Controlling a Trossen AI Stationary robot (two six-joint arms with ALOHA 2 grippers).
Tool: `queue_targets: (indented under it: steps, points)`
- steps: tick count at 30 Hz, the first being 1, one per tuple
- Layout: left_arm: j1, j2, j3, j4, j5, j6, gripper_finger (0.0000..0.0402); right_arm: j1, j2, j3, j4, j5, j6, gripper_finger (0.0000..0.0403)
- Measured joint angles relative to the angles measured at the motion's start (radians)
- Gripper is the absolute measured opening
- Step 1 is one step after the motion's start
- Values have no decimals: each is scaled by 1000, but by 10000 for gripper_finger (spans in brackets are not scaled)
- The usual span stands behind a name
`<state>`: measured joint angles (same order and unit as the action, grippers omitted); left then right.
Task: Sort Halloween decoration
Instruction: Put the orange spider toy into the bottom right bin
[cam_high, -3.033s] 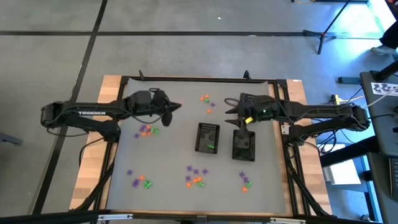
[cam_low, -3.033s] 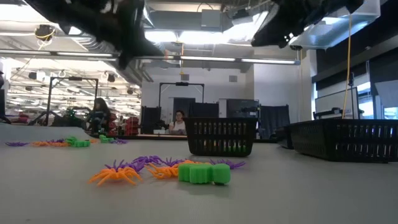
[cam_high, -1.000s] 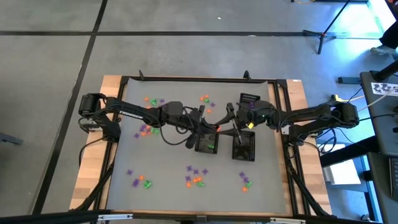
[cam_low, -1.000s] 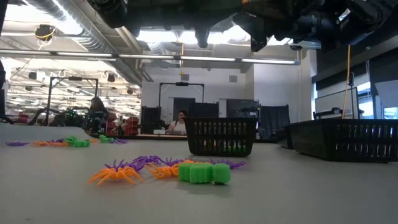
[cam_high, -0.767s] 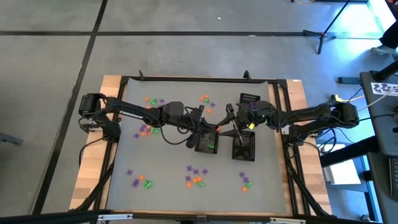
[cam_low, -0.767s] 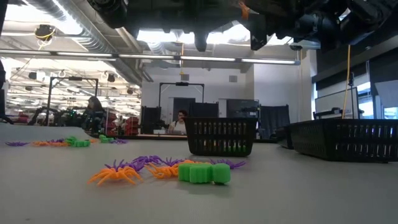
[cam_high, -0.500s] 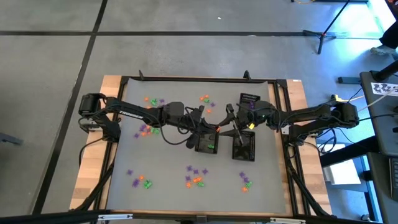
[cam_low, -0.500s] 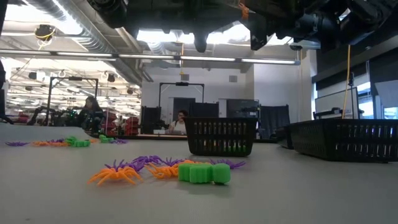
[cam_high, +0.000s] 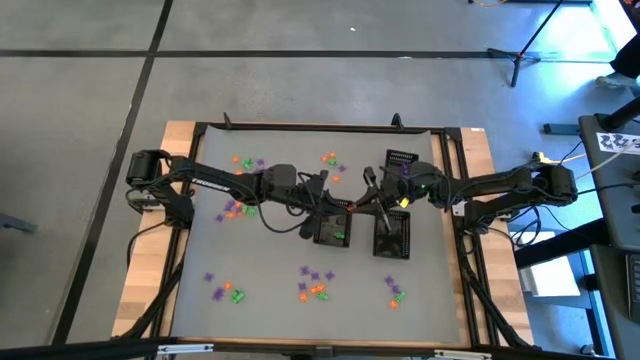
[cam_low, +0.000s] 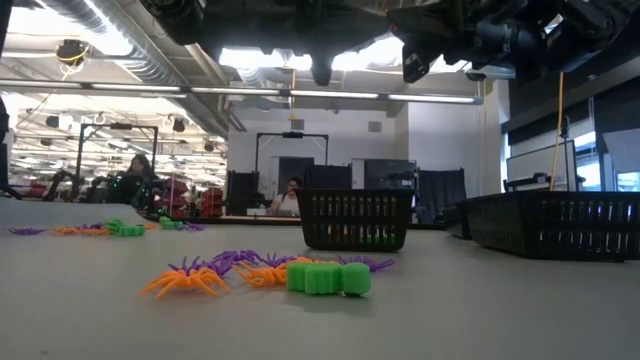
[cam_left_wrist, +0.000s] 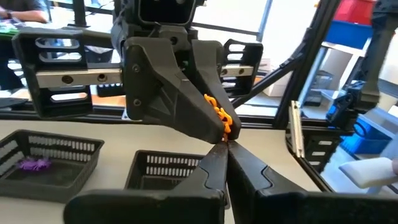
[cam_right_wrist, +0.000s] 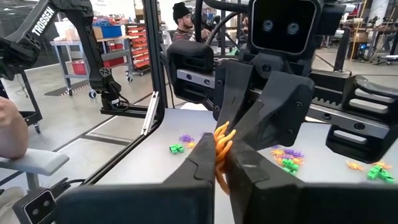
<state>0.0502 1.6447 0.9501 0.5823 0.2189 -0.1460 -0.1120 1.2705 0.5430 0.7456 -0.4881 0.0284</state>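
Meeting above the edge of the leftmost basket, the left gripper (cam_left_wrist: 225, 142) and right gripper (cam_right_wrist: 217, 149) both pinch one orange spider trinket (cam_left_wrist: 217, 113), fingers nearly closed on it. It looks light, thin-legged and flexible, so a grip on the body rather than a leg should hold better. More trinkets (cam_high: 312, 283) lie scattered well away from that basket. Basket rims sit well below; open room lies upward and toward the table edges.

Three black mesh baskets (cam_high: 334, 222) sit on the counter (cam_high: 270, 260), and two arms are over them. The trinkets (cam_high: 315, 288) lie in about six small clusters, too tiny to count individually.
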Motion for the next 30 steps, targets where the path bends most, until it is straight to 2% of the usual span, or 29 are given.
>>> queue_targets:
  steps: [6, 10, 16, 21, 26, 30]
  points:
    - [1, 0, 0, -48, -48, 0, 0, -3, -20, 0, -36, 7, -2, 9]
    - [7, -11, 0, -103, -65, 1, 0, -26, -87, 0, -153, 17, -1, 8]
    - [15, -78, 0, -278, -205, 11, 0, -26, -245, 1, -469, 157, 5, 15]
    - [15, -131, 0, -455, -332, 22, 0, -26, -349, 1, -810, 256, 106, 10]
    - [15, -140, 0, -558, -462, 20, 0, -26, -356, 0, -1056, 313, 212, 21]
    - [15, -140, 0, -608, -555, 17, 0, -26, -314, 0, -1136, 339, 274, 29]
